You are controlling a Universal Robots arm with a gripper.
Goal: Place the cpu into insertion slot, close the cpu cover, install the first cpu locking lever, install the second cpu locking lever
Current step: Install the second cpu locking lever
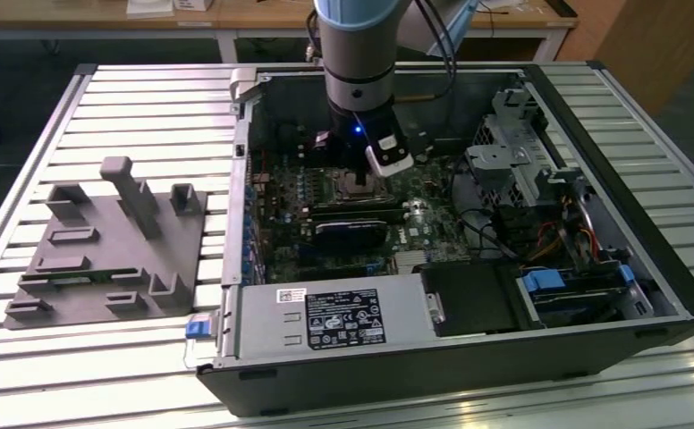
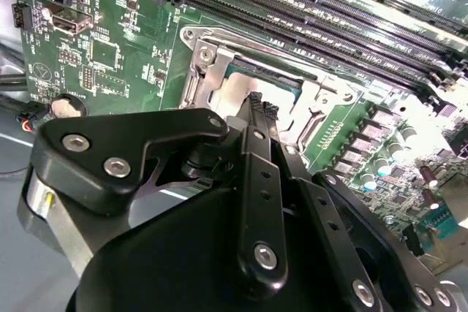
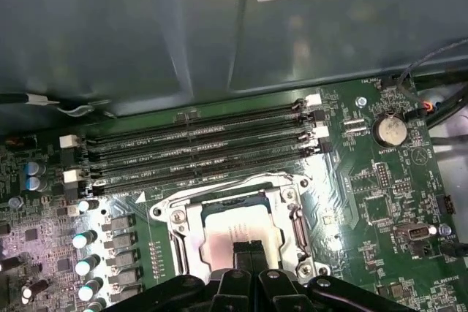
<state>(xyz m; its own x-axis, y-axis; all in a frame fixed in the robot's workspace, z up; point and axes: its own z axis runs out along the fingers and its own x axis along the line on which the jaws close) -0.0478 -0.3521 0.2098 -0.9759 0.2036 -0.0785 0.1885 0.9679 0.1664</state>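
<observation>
One claw (image 3: pixel 250 252), fingers pressed together, nothing held; I read it directly above the chip (image 3: pixel 238 233) seated in its socket (image 3: pixel 289 218), cover frame lying around it.

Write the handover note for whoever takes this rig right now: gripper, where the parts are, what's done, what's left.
Gripper: fingertips together, right over the cpu; whether they press on it is not clear.
Cpu: lies flat in the insertion slot on the green motherboard, beside the long memory slots, inside the open computer case.
Cpu cover: silvery frame around the chip; whether it is fully down is unclear.
Done: cpu placed.
Left: confirm the cover is closed; both locking levers, whose state cannot be made out.
</observation>
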